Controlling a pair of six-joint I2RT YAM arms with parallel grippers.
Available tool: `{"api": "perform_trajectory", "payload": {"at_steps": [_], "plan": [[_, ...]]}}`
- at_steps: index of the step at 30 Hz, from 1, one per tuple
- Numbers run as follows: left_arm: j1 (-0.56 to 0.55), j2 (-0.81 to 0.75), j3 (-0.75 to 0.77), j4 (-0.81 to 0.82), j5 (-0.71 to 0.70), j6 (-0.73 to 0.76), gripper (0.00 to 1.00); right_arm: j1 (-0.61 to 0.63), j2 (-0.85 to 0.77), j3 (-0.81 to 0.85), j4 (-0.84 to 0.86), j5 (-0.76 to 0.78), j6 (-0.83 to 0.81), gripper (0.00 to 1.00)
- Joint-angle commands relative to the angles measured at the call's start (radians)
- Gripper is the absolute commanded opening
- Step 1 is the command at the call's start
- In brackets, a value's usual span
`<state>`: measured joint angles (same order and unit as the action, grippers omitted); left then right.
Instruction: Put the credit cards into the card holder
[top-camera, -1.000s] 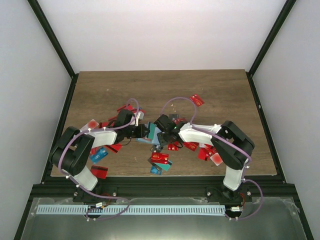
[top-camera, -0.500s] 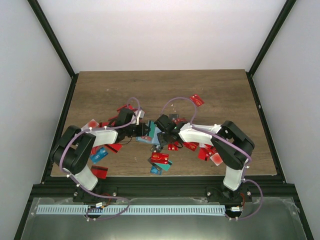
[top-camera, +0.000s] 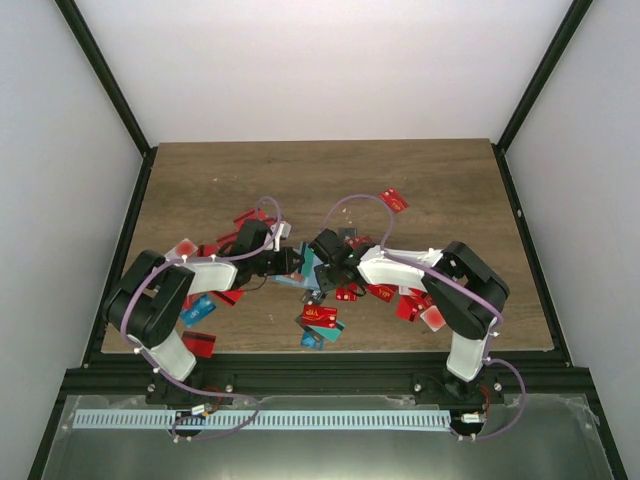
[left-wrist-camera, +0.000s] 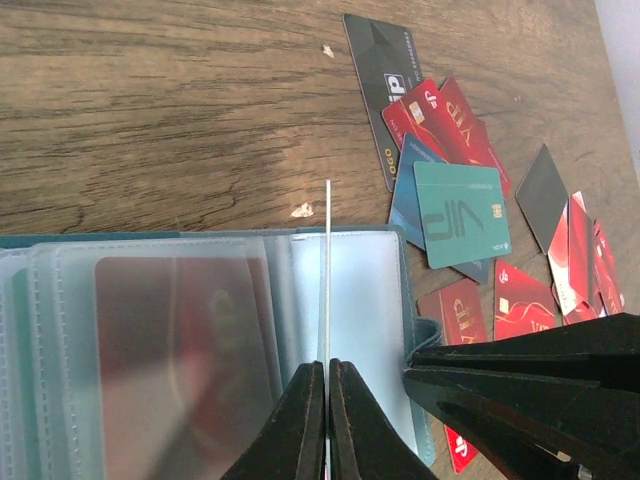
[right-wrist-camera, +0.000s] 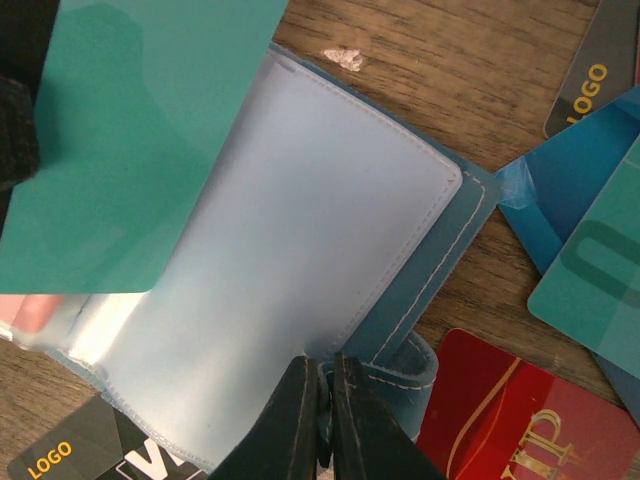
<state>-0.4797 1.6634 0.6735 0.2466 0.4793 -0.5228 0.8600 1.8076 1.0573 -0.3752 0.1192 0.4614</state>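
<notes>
The left gripper (left-wrist-camera: 327, 400) was pinched shut on a thin teal card (right-wrist-camera: 140, 130). The card showed edge-on as a pale line in the left wrist view and as a smooth matte rectangle at the upper left of the right wrist view. Beneath it, at the lower left, the soft card holder (left-wrist-camera: 365, 300) lay open, its glossy clear sleeves (left-wrist-camera: 180, 340) fanned. The right gripper (right-wrist-camera: 322, 400) was clamped on the holder's right edge by its stitched strap. Loose cards (left-wrist-camera: 460, 215), red, teal and black, overlapped on the grained wooden table (left-wrist-camera: 150, 100) at the upper right.
</notes>
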Motion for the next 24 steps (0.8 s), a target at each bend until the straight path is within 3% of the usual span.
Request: {"api": "perform_trajectory", "payload": {"at_steps": [1,12,18,24], "plan": [[-0.019,0.014,-0.021,0.022,0.043,-0.043,0.04,0.004,0.036,-0.027,-0.014,-0.012,0.013,0.01],[-0.017,-0.034,-0.052,-0.003,-0.030,-0.103,0.04,0.004,0.038,-0.034,-0.016,-0.013,0.018,0.01],[-0.016,-0.004,-0.032,-0.003,0.025,-0.114,0.04,0.002,0.039,-0.037,-0.020,-0.004,0.021,0.01],[-0.016,-0.009,-0.001,-0.115,-0.011,-0.123,0.04,0.002,0.045,-0.031,-0.024,-0.004,0.027,0.01]]}}
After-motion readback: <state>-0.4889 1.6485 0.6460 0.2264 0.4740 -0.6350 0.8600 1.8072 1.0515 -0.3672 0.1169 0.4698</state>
